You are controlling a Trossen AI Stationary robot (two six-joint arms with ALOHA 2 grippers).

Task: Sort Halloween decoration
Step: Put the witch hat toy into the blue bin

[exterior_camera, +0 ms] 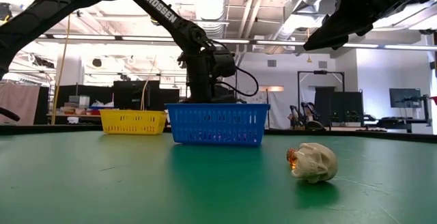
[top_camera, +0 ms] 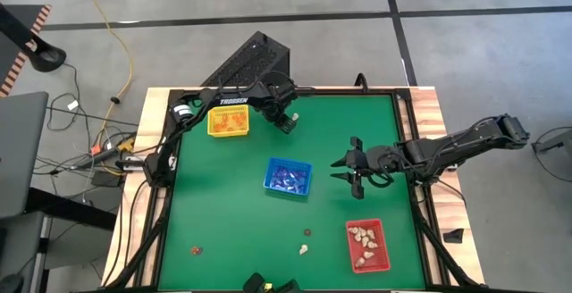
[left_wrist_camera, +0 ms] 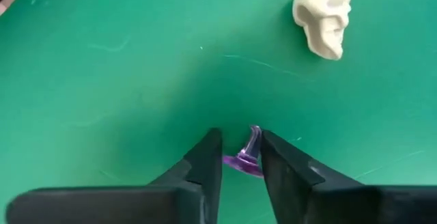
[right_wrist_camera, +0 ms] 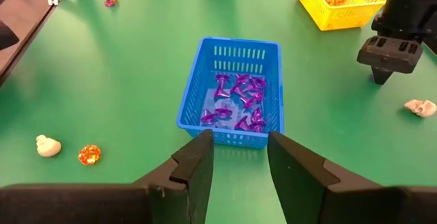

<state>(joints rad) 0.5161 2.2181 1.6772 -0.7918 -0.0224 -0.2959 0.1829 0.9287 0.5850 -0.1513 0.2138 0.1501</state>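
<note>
Here the left claw point(left_wrist_camera: 240, 157) is closing on a purple trinket point(left_wrist_camera: 247, 157), stem upright; the right claw point(right_wrist_camera: 239, 157) is released.

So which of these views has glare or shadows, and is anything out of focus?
Low view: bright ceiling lights behind leave both arms as dark silhouettes, and the cream skull casts a soft shadow on the green table. Left wrist view: the skull is sharp, the left gripper close and soft. High view: even light, no glare.

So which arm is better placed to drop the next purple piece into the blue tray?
Left. The left gripper is already closing on a purple trinket between its fingers. The right gripper faces the blue tray but is open and empty.
</note>
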